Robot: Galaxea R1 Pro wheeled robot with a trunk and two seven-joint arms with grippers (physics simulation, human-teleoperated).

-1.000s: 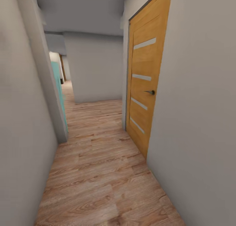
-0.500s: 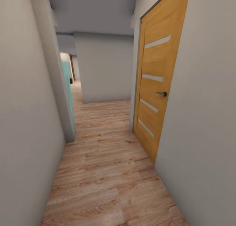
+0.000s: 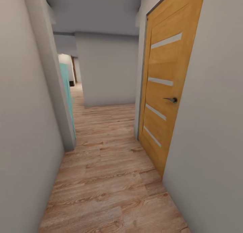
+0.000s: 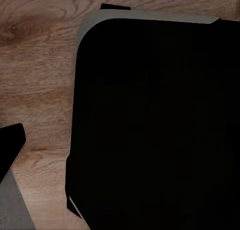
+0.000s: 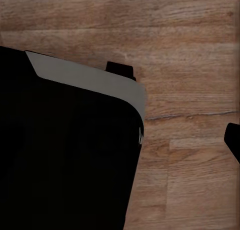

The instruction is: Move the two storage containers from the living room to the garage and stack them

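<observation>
Wood-plank floor (image 3: 108, 179) of a narrow hallway beside an orange wooden door (image 3: 165, 91); my grippers' state I cannot tell.

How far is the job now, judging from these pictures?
Nothing looks done: no container is in sight, and neither wrist view shows one being carried. In hand is travel: the head view looks down a corridor with a wood-plank floor, a closed wooden door on the right and a turquoise door further along on the left. Left to do: fetch both containers, reach the garage, and stack them there.
</observation>
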